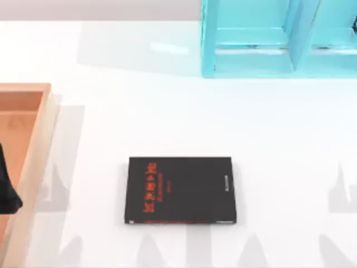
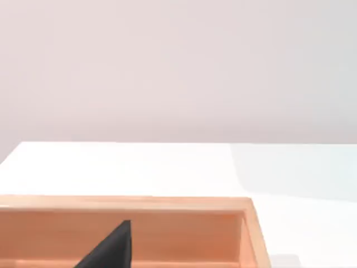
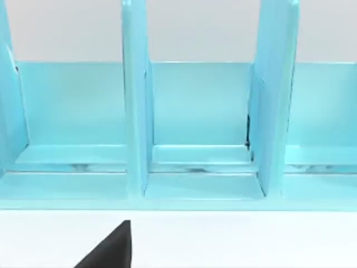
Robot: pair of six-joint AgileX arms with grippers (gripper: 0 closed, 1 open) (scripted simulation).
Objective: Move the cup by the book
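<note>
Entry: book [image 1: 181, 190], flat at the table's 6 o'clock, red cover lettering unreadable; left gripper [image 1: 6, 190] over the wooden tray [image 1: 33, 167] at 9 o'clock, right gripper [image 3: 111, 248] facing the blue shelf [image 1: 251, 61] at 1 o'clock (opening and hold of both: cannot tell); advice: locate the cup first, then set it upright just beside the book.

The book [image 1: 181, 190] lies mid-table [image 1: 290, 139]. A wooden tray [image 1: 34, 162] sits at the left edge. A divided rack [image 1: 268, 39] stands at the far right.

The white table [image 1: 279, 145] carries the book [image 1: 181, 190], a wooden tray [image 1: 33, 151] and a turquoise rack [image 1: 279, 61]
</note>
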